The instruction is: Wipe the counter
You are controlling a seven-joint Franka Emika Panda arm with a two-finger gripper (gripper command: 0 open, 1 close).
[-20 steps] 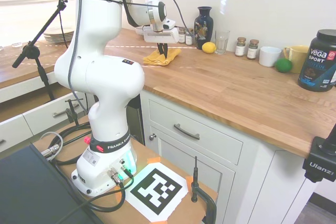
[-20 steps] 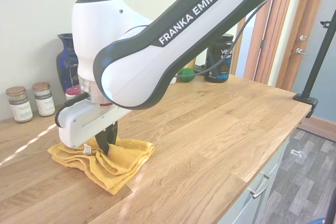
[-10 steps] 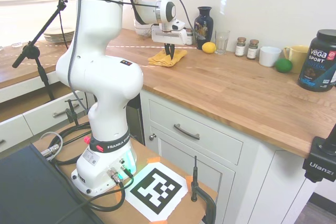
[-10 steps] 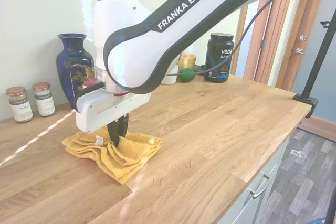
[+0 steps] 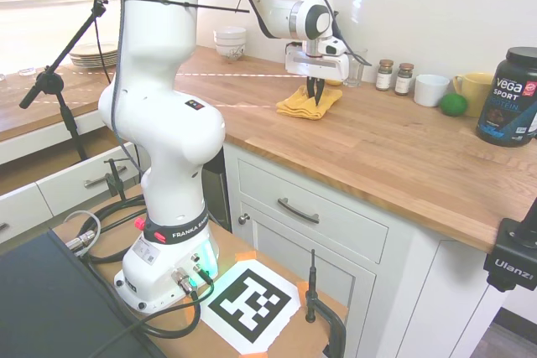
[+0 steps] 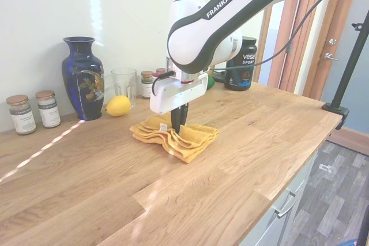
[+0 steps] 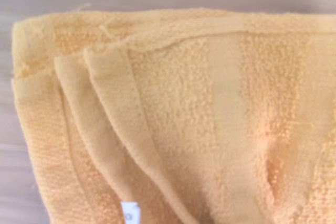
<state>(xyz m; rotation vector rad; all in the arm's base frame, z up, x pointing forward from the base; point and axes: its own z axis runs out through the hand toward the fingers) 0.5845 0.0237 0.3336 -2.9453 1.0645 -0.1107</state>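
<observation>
A folded yellow towel [image 5: 309, 105] [image 6: 193, 136] [image 7: 210, 129] lies on the light-brown wood counter [image 5: 394, 144] [image 6: 248, 125]. My gripper [image 5: 317, 96] [image 6: 178, 125] points straight down with its dark fingers pressed together into the towel's middle, shut on a pinch of the cloth. The towel rests flat on the wood, bunched in folds around the fingers. In the wrist view the towel fills almost the whole picture, with a strip of counter along one edge.
Along the wall stand a blue vase [image 6: 83, 78], a lemon [image 6: 118, 106], a glass [image 6: 121, 84], spice jars [image 6: 36, 112] [image 5: 394, 77], a white cup [image 5: 431, 90], a yellow mug [image 5: 475, 90], a green ball [image 5: 453, 104] and a black tub [image 5: 508, 98]. Stacked bowls [image 5: 230, 41] sit behind the arm.
The gripper has dragged the towel along the counter, away from the vase end and toward the black tub. The lemon and glass, hidden behind the arm before in the second exterior view, now show.
</observation>
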